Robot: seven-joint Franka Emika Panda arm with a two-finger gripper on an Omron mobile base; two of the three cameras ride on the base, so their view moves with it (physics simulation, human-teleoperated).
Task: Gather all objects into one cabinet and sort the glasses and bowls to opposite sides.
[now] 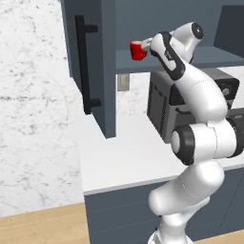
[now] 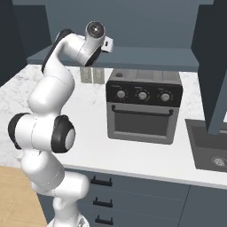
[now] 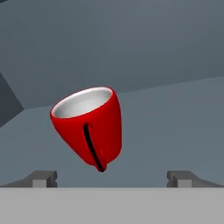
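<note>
One red mug sits on the shelf of the open wall cabinet, just ahead of the robot's gripper, whose jaws stand wide apart and hold nothing. In the hand view the mug reads tilted — likely the camera's roll — with its white inside and thin side handle facing the fingertips. It looks light, rigid and glossy, so probably slippery and breakable; the safest hold would seem to be across the body or rim, not the handle. Counted here: one mug and no bowl. One toaster oven stands on the counter below — beside one sink.
</note>
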